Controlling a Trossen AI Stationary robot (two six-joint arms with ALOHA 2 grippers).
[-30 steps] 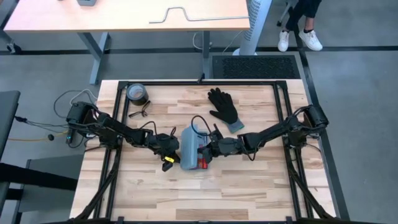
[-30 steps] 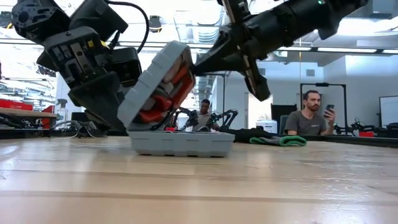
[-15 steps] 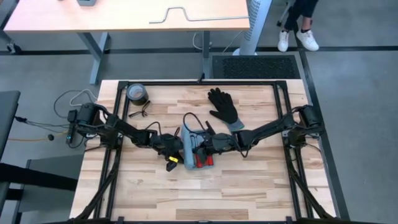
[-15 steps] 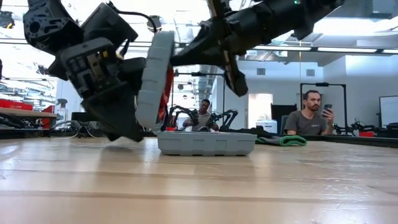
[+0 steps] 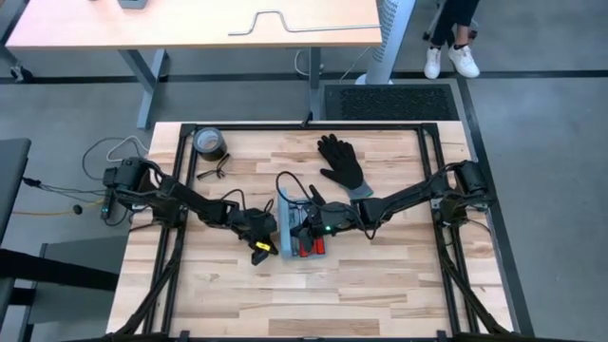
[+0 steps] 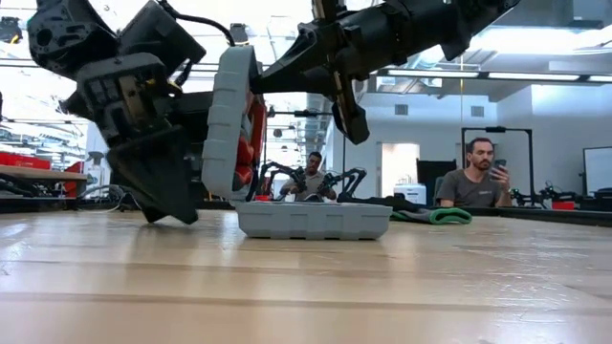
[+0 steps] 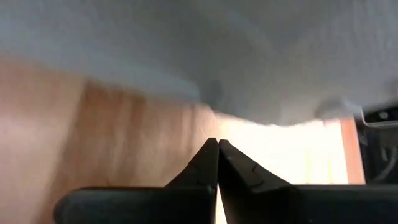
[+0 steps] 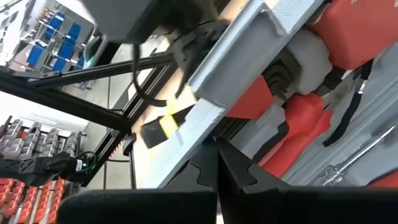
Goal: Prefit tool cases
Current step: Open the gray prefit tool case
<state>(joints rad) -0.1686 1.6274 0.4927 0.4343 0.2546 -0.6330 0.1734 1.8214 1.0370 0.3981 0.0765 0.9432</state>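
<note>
tool case stands open mid-bench, lid upright between both arms

your tool case (image 5: 299,228) sits near the middle of the bench (image 5: 380,285), open. in the low view its tray (image 6: 313,220) lies flat on the wood and the lid (image 6: 229,119) stands close to vertical, with red-handled tools (image 6: 256,124) clipped inside it.

the left end effector (image 5: 256,224) is against the outer face of the lid; its wrist view shows the fingertips pressed together with nothing between them, so it is closed and empty, bracing rather than gripping. the right end effector (image 5: 310,220) reaches over the tray to the lid's inner side; its fingertips also meet in its wrist view, and no part of the case is caught there.

handling judgement: the case looks like rigid moulded plastic, light in itself but weighted by the tools in the lid, so the lid may want to fall either way about the hinge. the shell seems smooth and likely slippery under a flat push. take hold at the lid's free rim or the tray wall, not on the tools.

a black glove (image 5: 342,163) and a tape roll (image 5: 208,143) lie well apart, toward the far edge.
</note>
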